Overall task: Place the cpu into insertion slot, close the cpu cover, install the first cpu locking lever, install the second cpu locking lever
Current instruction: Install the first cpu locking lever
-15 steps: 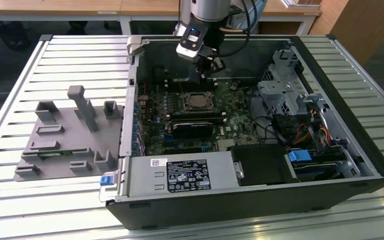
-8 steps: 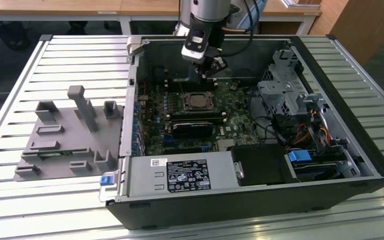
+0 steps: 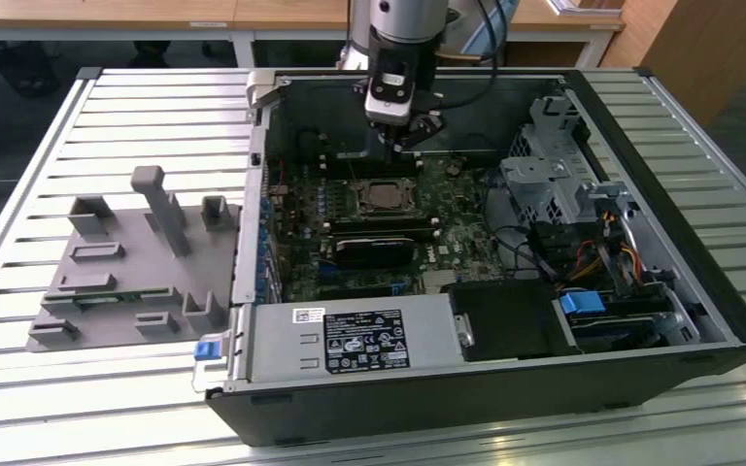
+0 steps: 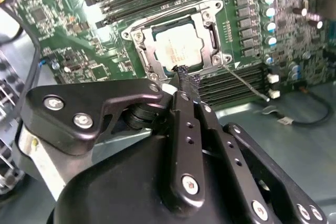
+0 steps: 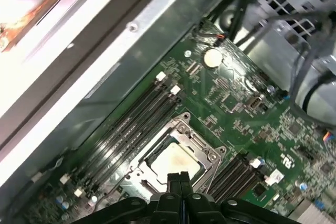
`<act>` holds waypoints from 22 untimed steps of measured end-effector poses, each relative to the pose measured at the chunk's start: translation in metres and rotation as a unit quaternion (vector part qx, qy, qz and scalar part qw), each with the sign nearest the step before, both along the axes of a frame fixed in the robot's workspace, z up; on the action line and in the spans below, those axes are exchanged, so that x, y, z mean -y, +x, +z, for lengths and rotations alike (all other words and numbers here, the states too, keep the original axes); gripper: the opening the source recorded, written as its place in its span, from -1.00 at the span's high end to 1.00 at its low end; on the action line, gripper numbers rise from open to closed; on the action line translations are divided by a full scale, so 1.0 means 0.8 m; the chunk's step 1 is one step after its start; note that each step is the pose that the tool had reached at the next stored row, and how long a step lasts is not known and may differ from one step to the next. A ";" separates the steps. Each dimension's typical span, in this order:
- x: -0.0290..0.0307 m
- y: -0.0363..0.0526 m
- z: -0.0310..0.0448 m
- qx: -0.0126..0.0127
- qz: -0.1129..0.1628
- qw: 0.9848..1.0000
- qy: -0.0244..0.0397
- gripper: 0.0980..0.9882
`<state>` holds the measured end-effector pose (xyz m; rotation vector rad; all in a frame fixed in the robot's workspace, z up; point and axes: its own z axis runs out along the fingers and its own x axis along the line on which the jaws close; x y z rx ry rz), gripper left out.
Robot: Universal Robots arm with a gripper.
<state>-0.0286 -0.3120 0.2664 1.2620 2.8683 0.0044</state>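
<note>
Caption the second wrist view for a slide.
Gripper, fingers shut, near the cpu seated under its closed cpu cover.

Slatted metal table (image 3: 36,388) underneath everything. At the exterior view's left, a grey fixture block (image 3: 114,291) with upright posts. Centre frame, the open black computer case (image 3: 477,408), green motherboard (image 3: 464,209) showing inside. Labelled power supply (image 3: 347,340) along the near edge, blue latch (image 3: 209,349) beside it. Silver drive cage (image 3: 548,184) toward the right. In the first wrist view, a coin cell battery (image 5: 212,57) and black memory slots (image 5: 142,119).
</note>
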 end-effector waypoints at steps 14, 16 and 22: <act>0.0000 0.000 -0.0009 0.000 0.127 0.992 0.000 0.98; 0.0000 0.000 -0.0010 0.000 0.144 0.990 0.000 0.98; 0.0000 0.000 -0.0015 0.000 0.198 0.980 0.000 0.98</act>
